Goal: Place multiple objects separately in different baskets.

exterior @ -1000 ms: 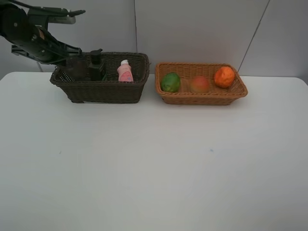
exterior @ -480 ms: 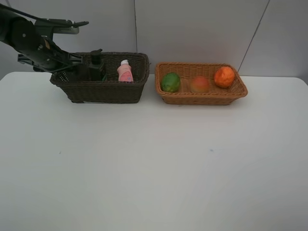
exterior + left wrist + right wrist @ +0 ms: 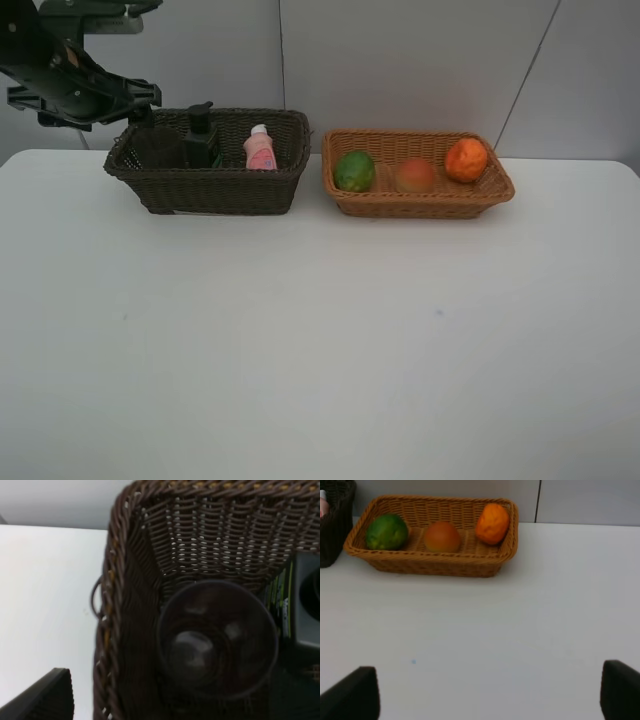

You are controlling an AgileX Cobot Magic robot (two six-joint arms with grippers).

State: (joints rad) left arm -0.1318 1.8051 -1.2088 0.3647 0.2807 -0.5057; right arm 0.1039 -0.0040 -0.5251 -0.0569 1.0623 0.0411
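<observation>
Left jaws spread wide, empty; right jaws spread wide, empty. Cup (image 3: 217,640) upright in dark basket (image 3: 125,605).

3 containers in left basket (image 3: 205,185), 3 fruits in right basket (image 3: 420,203).

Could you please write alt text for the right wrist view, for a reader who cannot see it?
A light orange-tan wicker basket on a white table holds a green fruit, a peach and an orange in a row. Two dark fingertips frame the near corners, spread wide and holding nothing.
</observation>
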